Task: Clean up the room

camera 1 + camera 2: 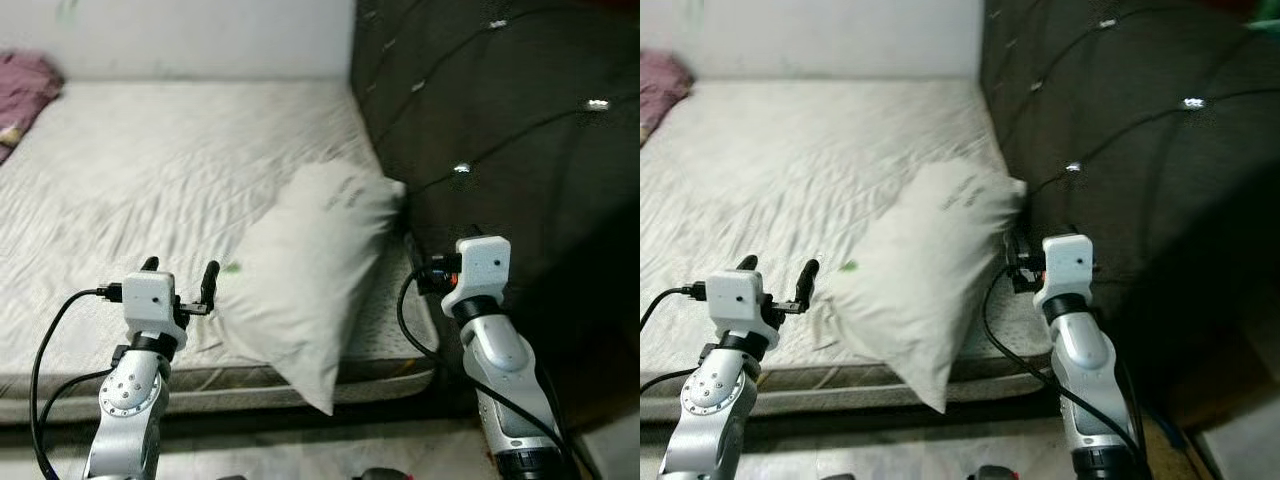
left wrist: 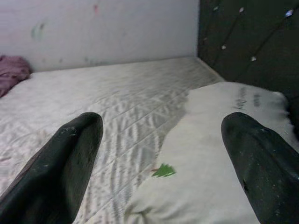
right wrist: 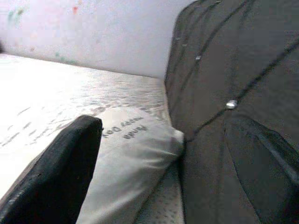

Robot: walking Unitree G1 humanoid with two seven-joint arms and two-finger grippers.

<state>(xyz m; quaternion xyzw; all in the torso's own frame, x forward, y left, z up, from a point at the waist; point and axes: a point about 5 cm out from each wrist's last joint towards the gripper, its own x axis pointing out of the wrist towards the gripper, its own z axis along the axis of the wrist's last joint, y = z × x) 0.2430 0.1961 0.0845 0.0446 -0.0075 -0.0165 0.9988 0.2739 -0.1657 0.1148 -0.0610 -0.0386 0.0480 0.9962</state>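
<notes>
So far, we judged the tidying only partly done: our pillow [image 1: 312, 275] lay crooked at the near corner of the bed [image 1: 150, 170], one corner hanging over the mattress edge, its far end touching the dark padded headboard [image 1: 500, 120]. Our left tool [image 1: 180, 275] hovered just beside the pillow's near edge, fingers spread and holding nothing. Our right tool [image 3: 154, 154] sat on the pillow's other side, close to the headboard, and also gaped empty. A small green scrap [image 2: 163, 171] lay on the pillow between our left fingers. Far beyond the left tool, a purple cloth [image 1: 25, 90] sat bunched at the bed's far corner, not yet cleared. We thought the headboard crowded our right tool, leaving little room there.
</notes>
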